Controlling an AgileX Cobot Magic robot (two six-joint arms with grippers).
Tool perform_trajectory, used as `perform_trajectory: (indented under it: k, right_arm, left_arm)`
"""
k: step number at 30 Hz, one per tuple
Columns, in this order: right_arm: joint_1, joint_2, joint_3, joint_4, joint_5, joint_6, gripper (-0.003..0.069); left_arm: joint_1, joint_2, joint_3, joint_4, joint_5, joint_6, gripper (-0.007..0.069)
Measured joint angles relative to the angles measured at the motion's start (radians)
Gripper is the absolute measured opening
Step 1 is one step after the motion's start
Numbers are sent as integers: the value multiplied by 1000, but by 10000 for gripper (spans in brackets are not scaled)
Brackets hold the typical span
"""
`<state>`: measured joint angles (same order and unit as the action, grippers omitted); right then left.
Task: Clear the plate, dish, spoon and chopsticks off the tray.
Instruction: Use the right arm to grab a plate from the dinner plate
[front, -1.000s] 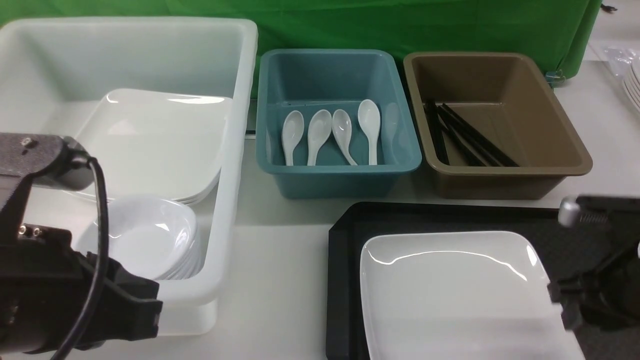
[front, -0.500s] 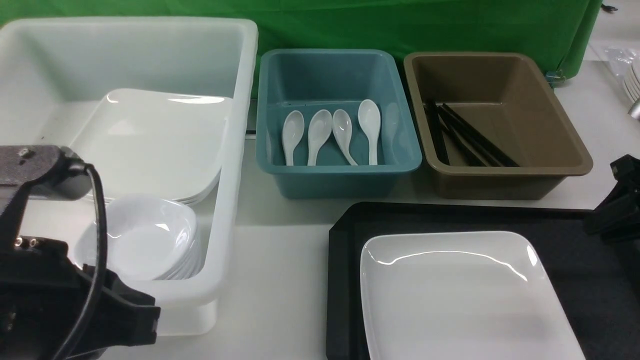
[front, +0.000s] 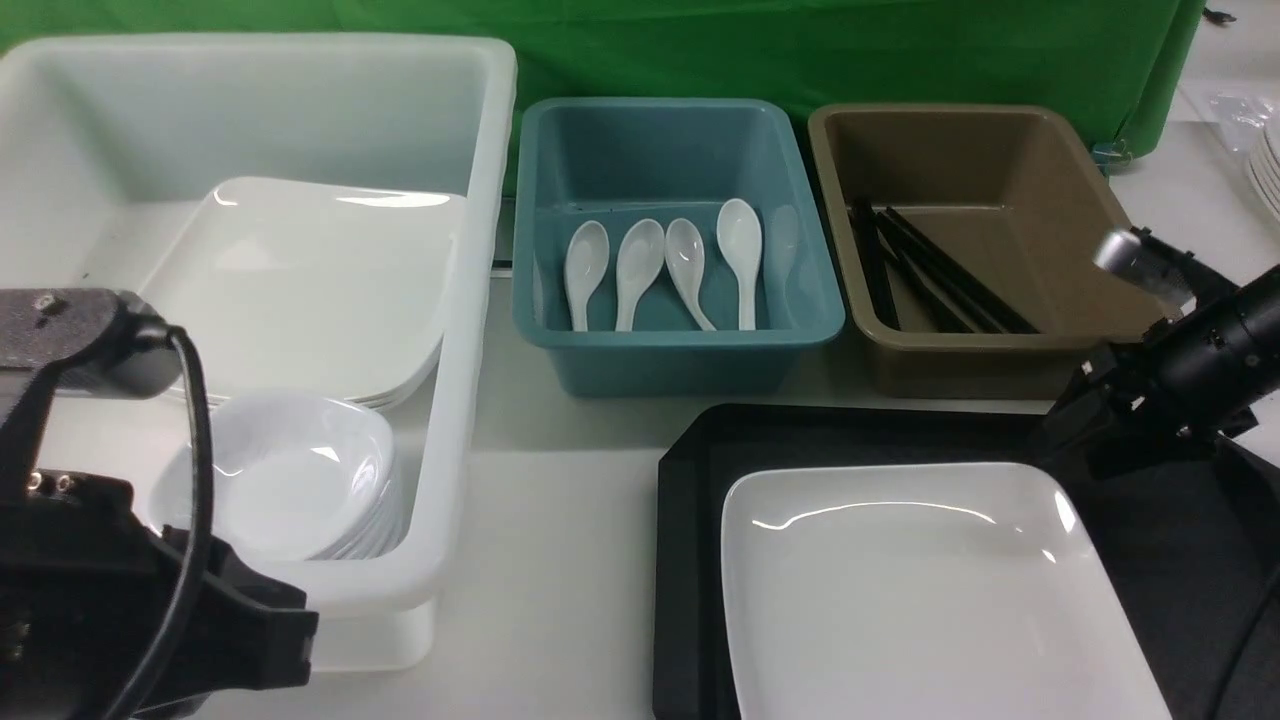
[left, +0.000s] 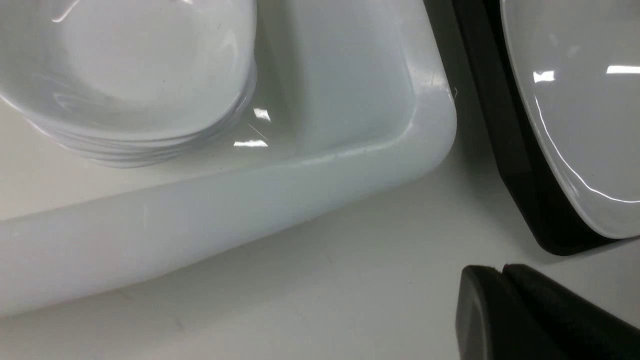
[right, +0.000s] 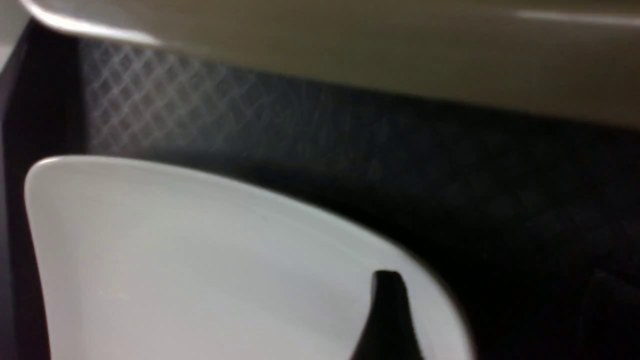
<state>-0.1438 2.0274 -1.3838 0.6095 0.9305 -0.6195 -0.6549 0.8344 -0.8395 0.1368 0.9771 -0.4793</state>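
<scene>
Black tray (front: 688, 560), faint diamond lattice over its floor. Glossy plain white plate (front: 920, 600), pale streaks of glare near the rim. Milky, half-translucent white bin (front: 470, 300), holding plain white plates (front: 310, 290) and bowls (front: 290, 480) of the same gloss. Dusty blue bin (front: 680, 365), white spoons (front: 640, 270) inside. Dull brown bin (front: 960, 375), black chopsticks (front: 940, 285) inside. Bright green cloth (front: 800, 50) behind, no print. Off-white table (front: 560, 520), unpatterned.
</scene>
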Motion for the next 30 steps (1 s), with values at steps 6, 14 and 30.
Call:
perform_trajectory:
  k: [6,14,30]
  right_arm:
    - [35,48,-1,0,34,-27,520]
    - [96,52,-7,-25,36,-52,467]
    - [108,-56,6,-79,74,-37,140]
  left_arm:
    - [0,0,0,0,0,-3,8]
    - [0,0,0,0,0,-3,8]
    - [0,0,0,2,1,-5,8]
